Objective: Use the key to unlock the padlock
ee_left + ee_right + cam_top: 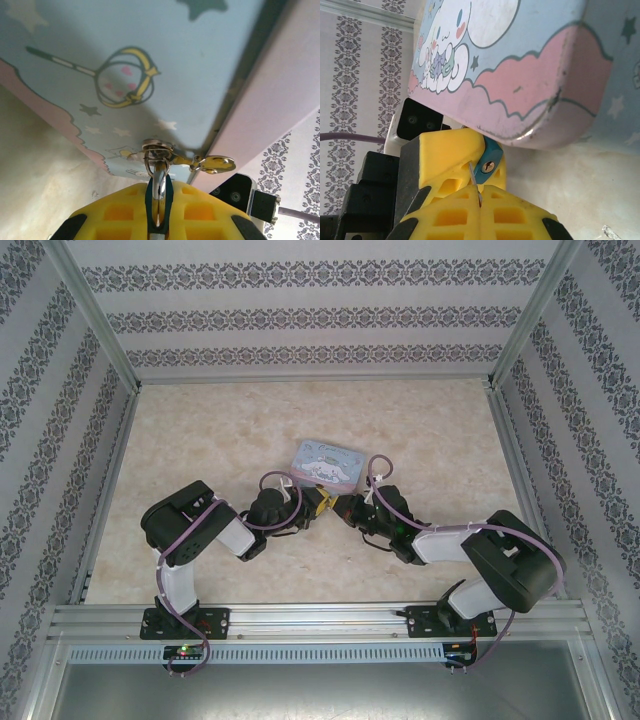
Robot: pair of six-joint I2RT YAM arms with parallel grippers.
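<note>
1. Padlock [487, 167]: you have one, small and teal-bodied, pinched tight in your left pincer [159, 210], just near of the tin [328, 462] at mid-bench [220, 430].
2. Expect it to be rigid, light and slick. Hold the flat body faces and leave the shackle [159, 175] and keyhole free.
3. One key [474, 175], a thin sliver, is clamped in your right pincer [480, 197], just beside the keyhole. It looks likely to twist.
4. One more key-like piece [216, 163] hangs from a ring [157, 148] at the shackle.
</note>
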